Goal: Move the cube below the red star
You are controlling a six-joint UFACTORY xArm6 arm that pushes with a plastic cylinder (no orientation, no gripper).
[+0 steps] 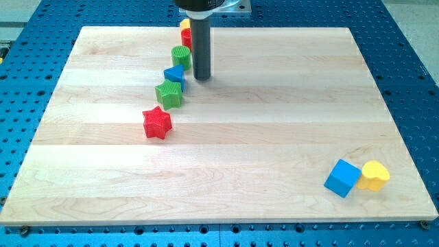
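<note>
Wooden worktop on a blue perforated base. No gripper on this arm, just a dark rod coming down from the view's top; nothing is grasped.

My tip sits on the worktop in the upper middle, just to the view's right of a blue block that looks like a wedge or triangle. Touching it or not: cannot tell, the gap is very small.

A line of blocks runs diagonally from the view's top down to the left:
- yellow block at the top edge, mostly hidden by the rod, shape unclear
- red block just under it, partly hidden, shape unclear
- green block, rounded, ribbed sides
- the blue wedge, beside my tip
- green star, touching or nearly touching the blue wedge
- red star, lowest in the line, slightly apart from the green star

The blue cube is far away, near the worktop's bottom right corner, well apart from the red star and from my tip. A yellow heart-like block sits right against the cube's right side.

The cube is lower in the view than the red star but far off to the right, not under it.
</note>
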